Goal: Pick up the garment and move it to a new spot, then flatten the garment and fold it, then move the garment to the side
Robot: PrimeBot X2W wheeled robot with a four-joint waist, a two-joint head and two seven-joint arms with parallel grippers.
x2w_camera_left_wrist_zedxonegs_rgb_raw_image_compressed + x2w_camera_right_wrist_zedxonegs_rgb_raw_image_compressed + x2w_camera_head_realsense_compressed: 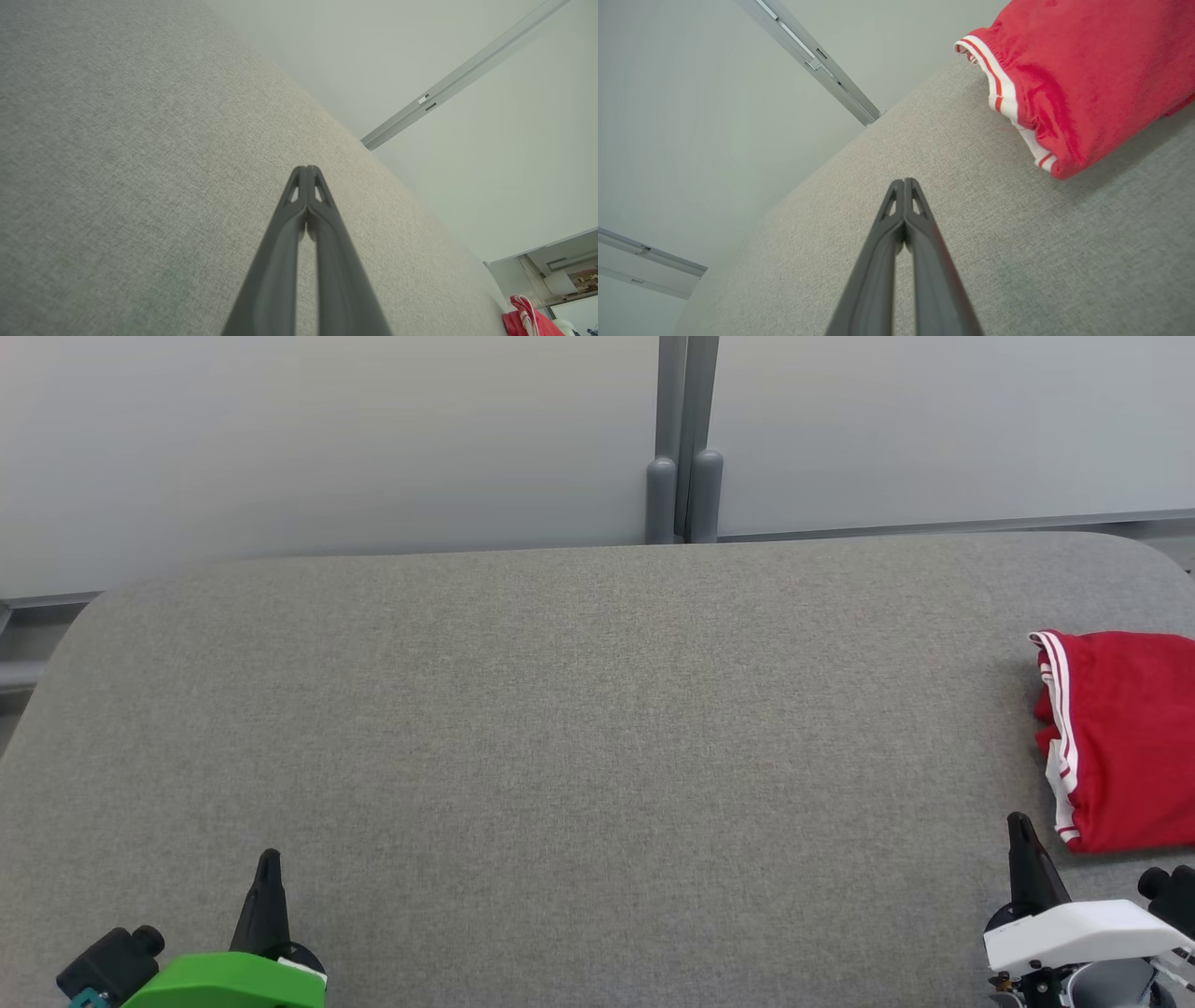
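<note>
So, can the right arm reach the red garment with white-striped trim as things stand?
Probably yes. The red garment with white-striped trim lies just beyond the shut jaws of the right arm, with bare grey fabric tabletop between and nothing in the way; the jaws would need to open first.

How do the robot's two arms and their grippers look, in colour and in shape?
The left gripper has a bright green housing with a black knob and a teal part beside it. The right gripper has a white housing with a black knob. Both have long, dark grey, tapering jaws with small triangular openings near the tips.
</note>
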